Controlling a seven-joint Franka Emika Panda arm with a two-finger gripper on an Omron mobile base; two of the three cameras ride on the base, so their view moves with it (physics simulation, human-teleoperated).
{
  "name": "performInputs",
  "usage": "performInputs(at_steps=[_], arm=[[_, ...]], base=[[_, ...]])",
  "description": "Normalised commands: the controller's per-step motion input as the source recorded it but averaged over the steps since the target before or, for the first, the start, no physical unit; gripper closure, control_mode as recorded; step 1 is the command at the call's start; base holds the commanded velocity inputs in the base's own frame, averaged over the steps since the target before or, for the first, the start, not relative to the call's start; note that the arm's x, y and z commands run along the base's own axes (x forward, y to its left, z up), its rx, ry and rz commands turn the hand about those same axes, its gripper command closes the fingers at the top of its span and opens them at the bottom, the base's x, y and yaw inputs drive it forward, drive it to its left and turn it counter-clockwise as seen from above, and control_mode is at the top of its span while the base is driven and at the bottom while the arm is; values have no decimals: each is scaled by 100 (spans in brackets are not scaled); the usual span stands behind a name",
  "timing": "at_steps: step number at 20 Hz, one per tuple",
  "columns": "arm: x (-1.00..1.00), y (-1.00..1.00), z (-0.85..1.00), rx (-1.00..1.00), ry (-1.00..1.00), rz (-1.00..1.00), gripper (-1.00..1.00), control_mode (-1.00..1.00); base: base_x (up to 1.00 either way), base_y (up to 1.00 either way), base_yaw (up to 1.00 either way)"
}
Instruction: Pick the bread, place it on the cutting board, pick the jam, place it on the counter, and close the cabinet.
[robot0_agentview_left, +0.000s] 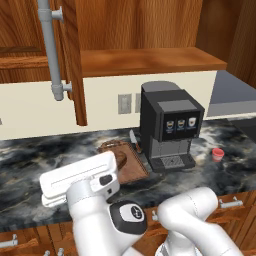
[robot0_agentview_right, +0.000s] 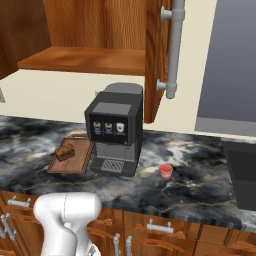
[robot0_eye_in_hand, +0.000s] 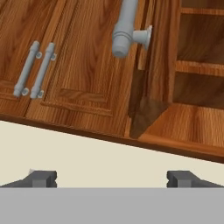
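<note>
The dark brown bread (robot0_agentview_right: 65, 150) lies on the reddish-brown cutting board (robot0_agentview_right: 75, 161), left of the coffee machine. The board (robot0_agentview_left: 131, 165) is partly hidden behind my white hand (robot0_agentview_left: 80, 181). The small red jam (robot0_agentview_right: 166, 171) (robot0_agentview_left: 218, 154) stands on the dark marble counter (robot0_agentview_right: 200, 165), right of the machine. Two cabinet doors stand open edge-on, the left one's grey tube handle (robot0_eye_in_hand: 127, 26) close ahead. My gripper (robot0_eye_in_hand: 112, 178) is open and holds nothing. It is raised and faces the cabinet, below the open doors' lower edge.
A black coffee machine (robot0_agentview_left: 170, 125) stands on the counter between board and jam. Bare wooden shelves (robot0_eye_in_hand: 197, 65) show inside the open cabinet. Two closed doors with paired grey handles (robot0_eye_in_hand: 33, 68) lie to its left. Drawers (robot0_agentview_right: 160, 227) run under the counter edge.
</note>
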Motion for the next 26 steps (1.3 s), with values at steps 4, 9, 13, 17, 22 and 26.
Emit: performInputs(at_steps=[4, 9, 13, 17, 22, 26], arm=[[0, 24, 10, 0, -4, 0, -100, -100], [-2, 18, 9, 0, -5, 0, -100, -100], [0, 9, 24, 0, -7, 0, -100, -100], [0, 10, 33, 0, -6, -1, -100, -100], [0, 14, 28, 0, -5, -1, -100, -100], [0, 14, 19, 0, -1, -2, -100, -100]], base=[[0, 0, 0], [0, 0, 0], [0, 0, 0], [0, 0, 0], [0, 0, 0], [0, 0, 0]])
